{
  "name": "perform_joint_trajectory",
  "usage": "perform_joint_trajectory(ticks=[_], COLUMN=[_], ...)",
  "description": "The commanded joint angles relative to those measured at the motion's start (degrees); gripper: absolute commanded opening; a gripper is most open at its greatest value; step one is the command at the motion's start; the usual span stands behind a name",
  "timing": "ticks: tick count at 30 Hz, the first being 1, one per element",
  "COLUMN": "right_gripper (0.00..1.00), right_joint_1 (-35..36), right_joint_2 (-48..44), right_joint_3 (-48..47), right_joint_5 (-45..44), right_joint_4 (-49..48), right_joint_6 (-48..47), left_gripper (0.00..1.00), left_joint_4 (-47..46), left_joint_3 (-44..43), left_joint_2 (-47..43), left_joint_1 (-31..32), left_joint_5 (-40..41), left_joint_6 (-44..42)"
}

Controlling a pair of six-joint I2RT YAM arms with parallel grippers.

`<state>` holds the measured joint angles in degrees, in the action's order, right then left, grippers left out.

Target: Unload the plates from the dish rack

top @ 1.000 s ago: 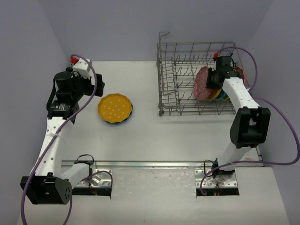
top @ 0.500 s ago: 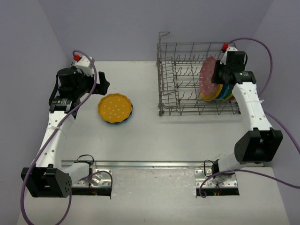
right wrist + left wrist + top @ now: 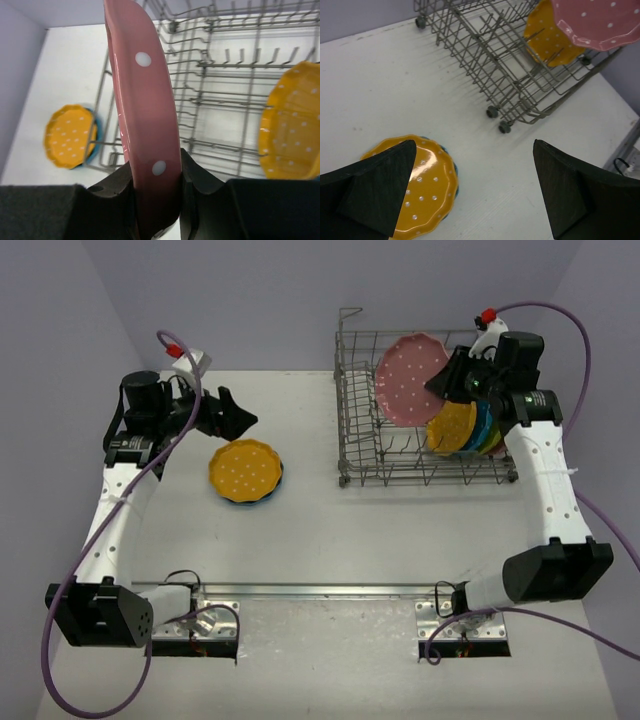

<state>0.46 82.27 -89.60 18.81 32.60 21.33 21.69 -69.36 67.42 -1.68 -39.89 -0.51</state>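
Note:
My right gripper point(image 3: 447, 381) point(image 3: 155, 172) is shut on the rim of a pink plate point(image 3: 409, 365) point(image 3: 144, 95) with white dots, held up over the grey wire dish rack point(image 3: 392, 462) point(image 3: 226, 64). An orange-yellow plate point(image 3: 452, 427) point(image 3: 292, 135) stands on edge at the rack's right end, with a teal-blue plate point(image 3: 483, 424) behind it. On the table to the left lies another orange-yellow plate point(image 3: 245, 469) point(image 3: 422, 182) stacked on a teal-blue one point(image 3: 277, 483). My left gripper point(image 3: 238, 421) point(image 3: 474, 145) hangs open high above and beyond that stack, nothing between its fingers.
The rack point(image 3: 485, 55) has tall wire sides and upright tines; its left half holds nothing. The purple walls close in behind and at both sides. A purple cable loops from each wrist.
My right gripper has lifted the pink plate up out of the rack and swung it leftward, its face now turned up. My left gripper has swung right, toward the rack.

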Motion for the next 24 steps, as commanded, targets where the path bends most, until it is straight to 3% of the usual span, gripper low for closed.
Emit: perform_joint_trajectory(ticks=[1, 6, 12, 24], right_gripper=[0.00, 0.00, 0.00, 0.00], right_joint_1=[-0.1, 0.0, 7.6, 12.9], right_joint_2=[-4.7, -5.1, -9.2, -10.5], right_joint_3=[-1.0, 5.1, 14.3, 19.5], right_joint_5=[18.4, 28.9, 30.3, 36.9], right_joint_4=[-12.0, -18.1, -22.9, -27.9], right_joint_6=[10.0, 19.2, 18.7, 21.0], left_gripper=[0.99, 0.98, 0.97, 0.86], left_joint_4=[-2.3, -1.9, 0.3, -1.0], left_joint_3=[-4.6, -5.4, -6.0, -7.4], left_joint_2=[2.2, 3.8, 5.6, 12.2], left_joint_1=[2.7, 8.4, 15.3, 18.2], left_joint_5=[-12.6, -11.2, -9.0, -7.2], left_joint_6=[7.8, 9.6, 10.2, 13.4])
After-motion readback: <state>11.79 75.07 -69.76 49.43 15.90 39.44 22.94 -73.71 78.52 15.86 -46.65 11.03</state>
